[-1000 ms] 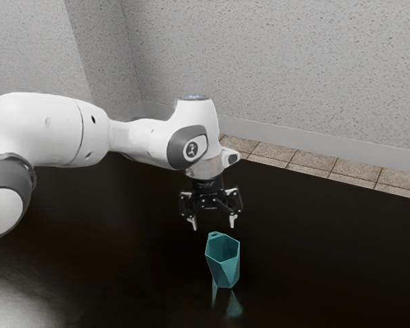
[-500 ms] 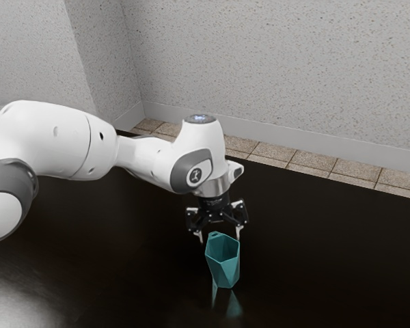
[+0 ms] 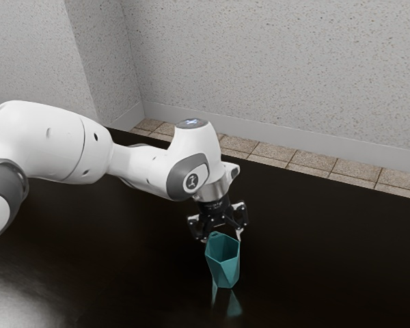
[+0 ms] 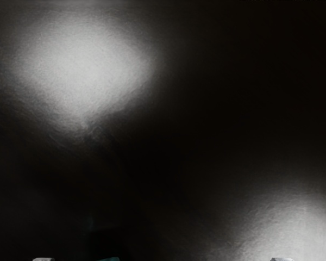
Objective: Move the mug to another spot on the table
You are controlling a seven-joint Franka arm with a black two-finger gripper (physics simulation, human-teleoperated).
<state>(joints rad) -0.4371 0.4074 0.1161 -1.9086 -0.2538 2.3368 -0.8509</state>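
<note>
The tool (image 3: 217,231) hangs open at the rim of the teal mug (image 3: 223,263). It stands upright on the dark surface (image 3: 328,239)

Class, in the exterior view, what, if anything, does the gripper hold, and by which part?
Nothing. The gripper is open, its fingers spread at the rim of the teal mug, which stands upright on the table.

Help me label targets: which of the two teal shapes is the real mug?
The upper one: the solid faceted mug standing upright at the jaws. The fainter teal patch below it is only its reflection in the glossy table.
</note>
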